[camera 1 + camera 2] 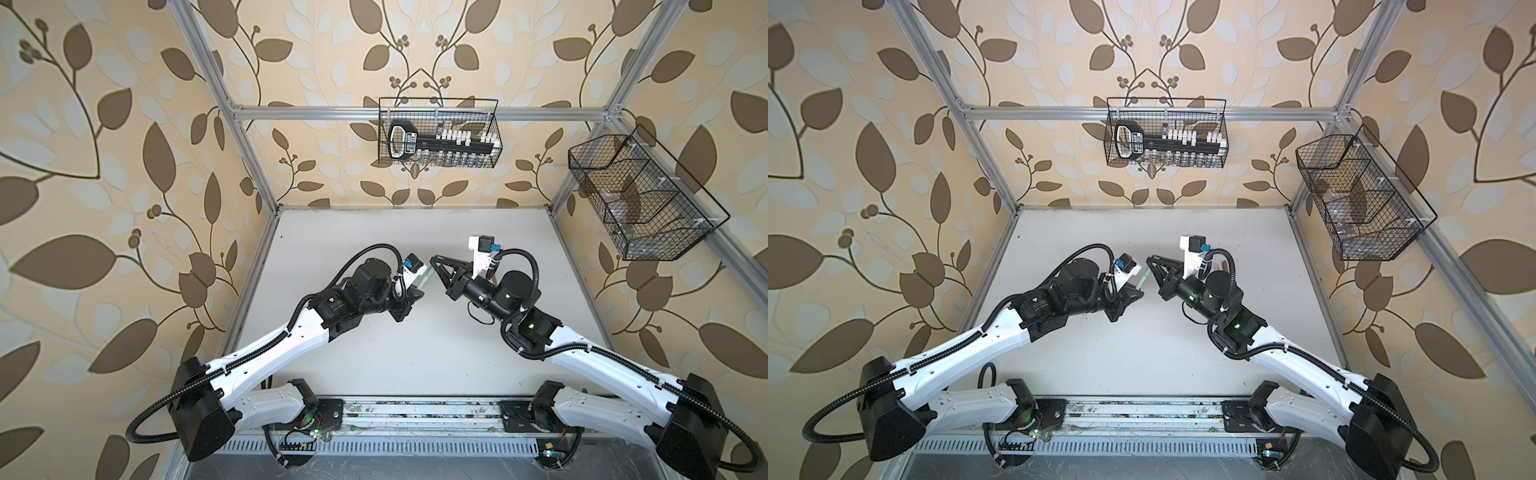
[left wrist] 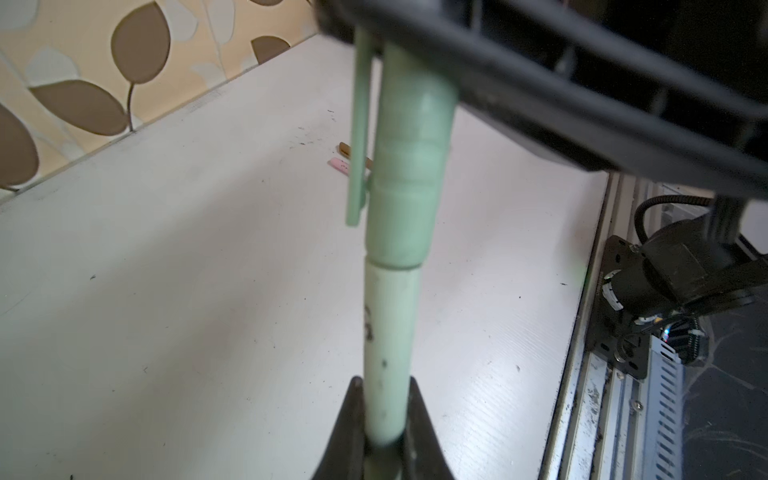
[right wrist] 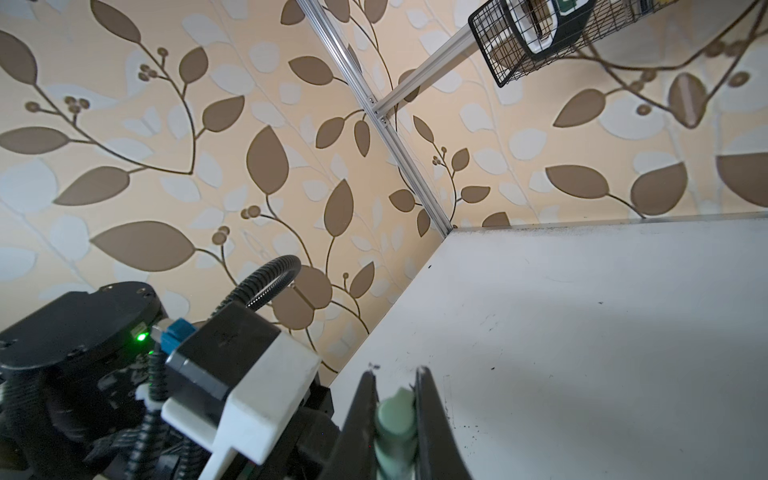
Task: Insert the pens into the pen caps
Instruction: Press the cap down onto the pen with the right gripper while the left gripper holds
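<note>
The place is a robotics laboratory test cell. An aluminium profile frame (image 1: 332, 112) encloses a white surface (image 1: 415, 353), and leaf-patterned wallpaper panels (image 1: 124, 166) cover the walls outside the frame. In both top views the left arm (image 1: 266, 349) and the right arm (image 1: 602, 365) stand on a metal base rail (image 1: 415, 409) at 6 o'clock, beside a slotted cable duct (image 1: 415, 448). Corrugated cable conduit (image 1: 137, 432) runs along each arm. One wire basket (image 1: 457, 120) hangs from the frame at 12 o'clock, and a second wire basket (image 1: 602, 153) hangs at 2 o'clock.
</note>
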Action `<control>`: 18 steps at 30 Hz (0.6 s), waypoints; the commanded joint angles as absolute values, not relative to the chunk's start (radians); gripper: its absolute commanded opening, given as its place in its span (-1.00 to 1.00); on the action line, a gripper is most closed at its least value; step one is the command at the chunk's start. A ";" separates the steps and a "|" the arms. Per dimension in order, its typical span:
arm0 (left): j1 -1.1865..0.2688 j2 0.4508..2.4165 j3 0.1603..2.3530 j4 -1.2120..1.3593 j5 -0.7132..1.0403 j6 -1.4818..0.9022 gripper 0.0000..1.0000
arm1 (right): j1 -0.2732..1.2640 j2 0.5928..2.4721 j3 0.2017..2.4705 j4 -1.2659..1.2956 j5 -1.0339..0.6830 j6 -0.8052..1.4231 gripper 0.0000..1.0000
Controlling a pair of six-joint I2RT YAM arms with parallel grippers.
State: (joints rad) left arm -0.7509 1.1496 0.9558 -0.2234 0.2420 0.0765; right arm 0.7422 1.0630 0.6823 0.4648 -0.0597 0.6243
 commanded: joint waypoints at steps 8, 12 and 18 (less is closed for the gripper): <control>-0.643 1.116 1.164 0.393 0.279 -0.036 -1.00 | 0.807 1.121 0.597 0.095 -0.305 0.663 -1.00; -0.641 1.129 1.136 0.395 0.292 -0.055 -1.00 | 0.822 1.181 0.629 0.116 -0.334 0.665 -1.00; -0.641 1.106 1.129 0.298 0.349 -0.054 -1.00 | 0.796 1.182 0.739 -0.014 -0.287 0.590 -1.00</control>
